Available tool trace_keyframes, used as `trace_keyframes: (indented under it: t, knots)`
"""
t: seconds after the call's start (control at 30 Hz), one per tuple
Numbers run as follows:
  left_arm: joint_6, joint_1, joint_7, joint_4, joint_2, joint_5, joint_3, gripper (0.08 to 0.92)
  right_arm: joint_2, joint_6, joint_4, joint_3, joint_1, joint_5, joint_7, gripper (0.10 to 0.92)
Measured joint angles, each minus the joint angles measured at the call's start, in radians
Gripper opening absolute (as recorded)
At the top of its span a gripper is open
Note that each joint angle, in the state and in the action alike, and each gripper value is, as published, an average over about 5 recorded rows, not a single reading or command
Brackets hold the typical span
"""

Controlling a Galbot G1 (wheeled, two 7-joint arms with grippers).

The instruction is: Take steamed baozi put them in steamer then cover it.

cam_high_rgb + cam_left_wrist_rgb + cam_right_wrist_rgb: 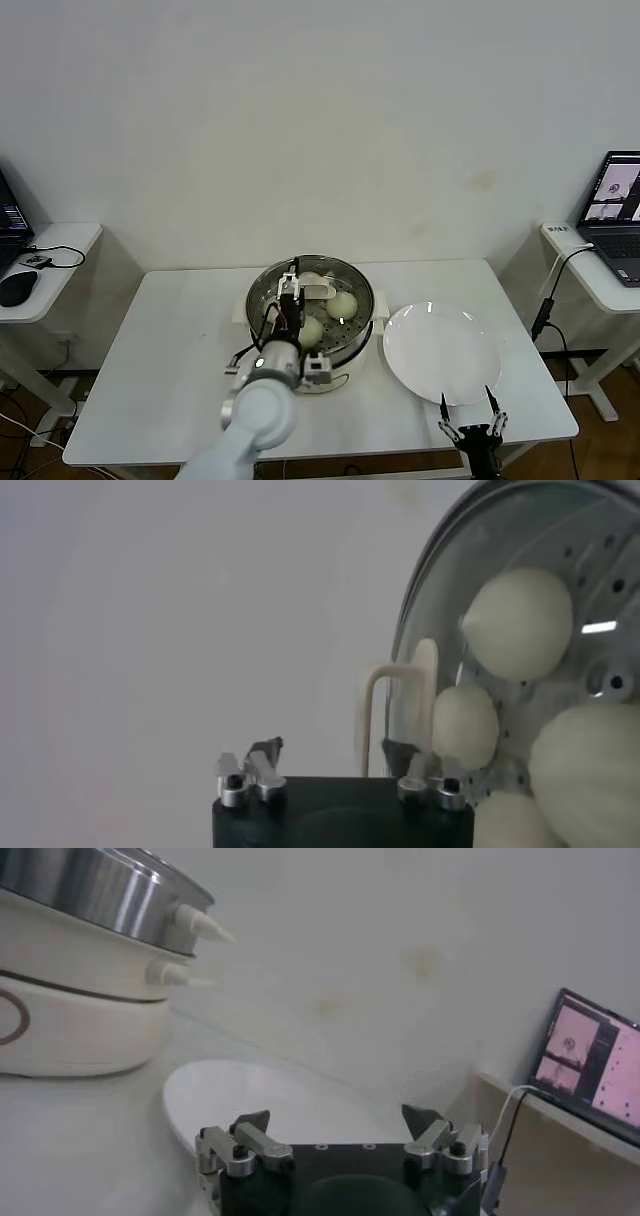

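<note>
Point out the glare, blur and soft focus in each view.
Head view: even light, a bright sheen on the white plate. Left wrist view: the glass lid reflects light, and the buns beneath it look soft. Right wrist view: the steamer gleams, and the laptop screen is blurred.

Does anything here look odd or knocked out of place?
Nothing stands out. The round shiny steel steamer sits upright under its clear glass lid, cream-white baozi inside; the flat white round plate beside it is bare.
</note>
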Motion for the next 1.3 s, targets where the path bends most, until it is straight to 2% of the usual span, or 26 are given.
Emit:
trace_keyframes:
  t: [0.17, 0.37, 0.57, 0.8, 1.03, 1.3]
  knots:
    - [-0.018, 0.115, -0.058, -0.134, 0.063, -0.129, -0.064, 0.822, -0.001, -0.001, 0.002, -0.002, -0.004, 0.008, -0.003, 0.823]
    - [-0.115, 0.309, -0.198, -0.247, 0.111, -0.441, -0.229, 0.823, -0.011, -0.007, 0.013, -0.013, -0.014, 0.028, -0.016, 0.823]
    - [-0.314, 0.501, -0.333, -0.256, 0.111, -0.841, -0.409, 0.823, -0.035, -0.022, 0.030, -0.033, -0.036, 0.069, -0.040, 0.823]
    - [-0.463, 0.664, -0.446, -0.221, 0.080, -1.226, -0.522, 0.823, -0.073, -0.051, 0.063, -0.059, -0.067, 0.133, -0.069, 0.823]
    - [-0.562, 0.752, -0.488, -0.161, 0.041, -1.407, -0.575, 0.823, -0.099, -0.084, 0.092, -0.084, -0.085, 0.177, -0.098, 0.823]
    - [-0.637, 0.810, -0.479, -0.117, 0.015, -1.498, -0.601, 0.823, -0.105, -0.112, 0.122, -0.108, -0.100, 0.203, -0.120, 0.823]
